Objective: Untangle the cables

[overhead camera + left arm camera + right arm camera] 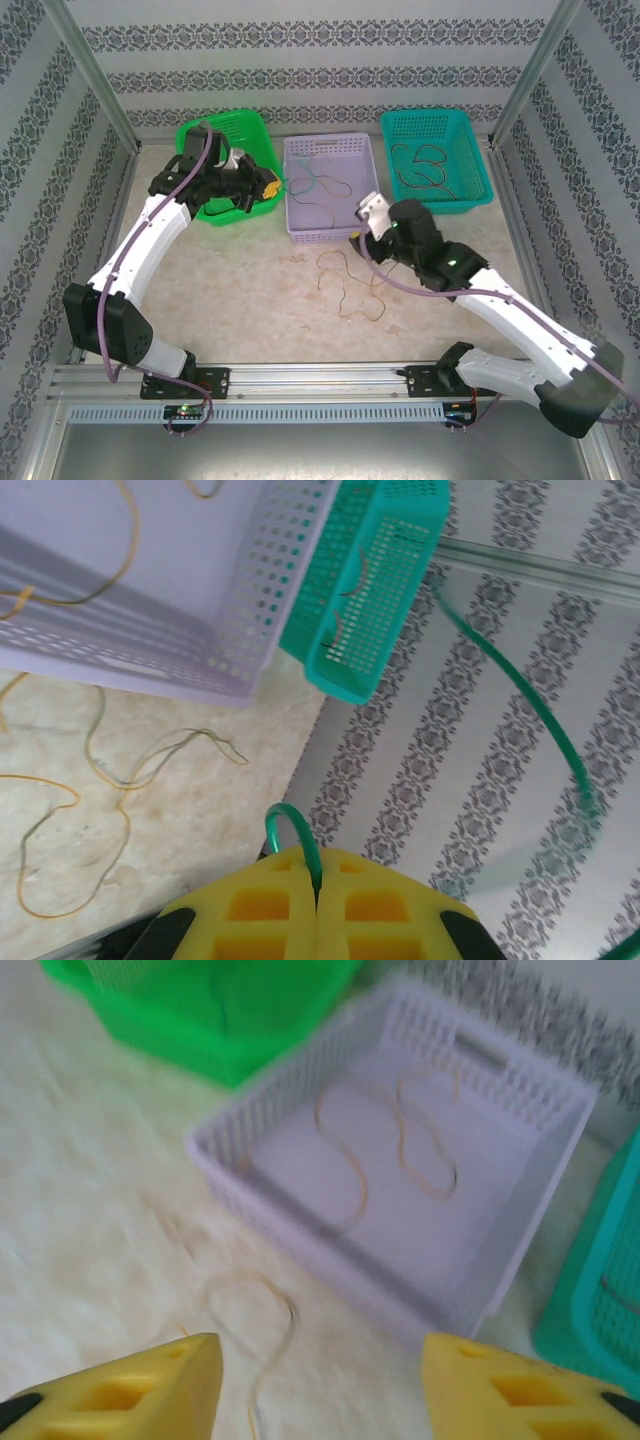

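My left gripper (262, 185) hovers at the right edge of the green basket (225, 135), shut on a green cable (300, 830) that loops out of the closed yellow jaws. The cable arcs on through the air (545, 725). A loose tangle of orange and olive cables (350, 285) lies on the table in front of the purple basket (330, 150), and it also appears in the left wrist view (120, 780). My right gripper (368, 215) hangs open above the table near the purple basket's front right corner. One pale cable loop (265, 1325) lies below its spread fingers (320, 1370).
The purple basket holds thin orange cable loops (400, 1150). A teal basket (440, 125) at the back right holds a dark cable (425, 170). Patterned walls and metal posts enclose the table on three sides.
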Available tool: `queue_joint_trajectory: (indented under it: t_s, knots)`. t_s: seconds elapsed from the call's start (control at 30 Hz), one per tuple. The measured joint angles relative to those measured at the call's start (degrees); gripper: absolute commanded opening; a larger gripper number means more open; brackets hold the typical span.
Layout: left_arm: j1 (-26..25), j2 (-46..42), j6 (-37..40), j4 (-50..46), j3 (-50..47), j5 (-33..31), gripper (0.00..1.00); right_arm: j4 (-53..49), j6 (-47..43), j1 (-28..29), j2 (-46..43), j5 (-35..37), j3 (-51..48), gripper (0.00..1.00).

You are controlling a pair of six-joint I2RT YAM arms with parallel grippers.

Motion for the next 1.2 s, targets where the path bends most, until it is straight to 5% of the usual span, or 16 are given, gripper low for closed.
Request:
queue_joint_trajectory:
  t_s: [0.13,0.23,0.53,1.2]
  knots:
    - [-0.7,0.0,0.5,-0.4,2.7,2.3,0.00,0.9,9.7,-4.5,-2.3,-9.4,10.1,0.68]
    - [-1.7,1.0,3.4,-2.8,6.1,3.7,0.00,2.4,17.2,-7.8,-0.5,-16.9,17.9,0.60]
    - [-5.6,5.3,11.1,-6.1,10.3,6.8,0.00,6.6,30.9,-8.9,19.1,-34.2,32.5,0.55]
    - [-6.0,7.3,15.3,-9.2,11.6,7.7,0.00,10.2,37.6,-7.7,26.1,-40.7,28.5,0.42]
